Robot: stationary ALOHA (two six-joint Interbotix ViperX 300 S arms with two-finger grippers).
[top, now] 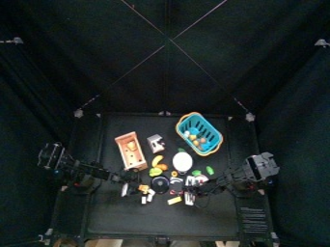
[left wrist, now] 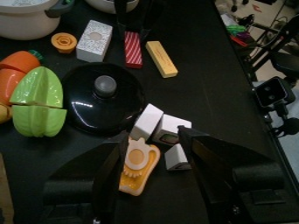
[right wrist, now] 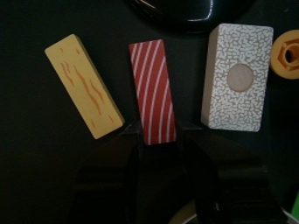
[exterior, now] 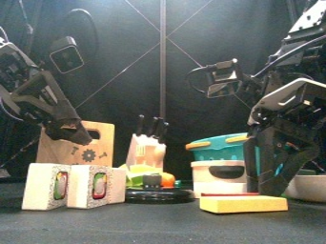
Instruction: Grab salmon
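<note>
- Red-and-white striped, the salmon (right wrist: 152,87) is seen as a flat slab on the bench (right wrist: 35,166), its near end lying directly under the right end effector (right wrist: 158,144).
- The right end effector is held narrowly open, one jaw to each long side of that near end; no contact can be made out yet.
- The jaws should be kept square to the long sides, and the descent made straight down so that the slab is not pushed along the bench.
- A grip further toward the slab's middle is judged safer, since a hold on the very end could let it tip.
- Care is needed with the neighbours: a yellow slab (right wrist: 84,85) lies near on one side, and a speckled grey block (right wrist: 239,77) close on the other. The gap by the yellow slab is the tighter.
- Beyond these, an orange ring (right wrist: 286,48) is well apart and should not be disturbed.
- Farther off, the left end effector (left wrist: 152,166) is held wide open over an orange-and-white piece (left wrist: 136,166) and need not be used.
</note>
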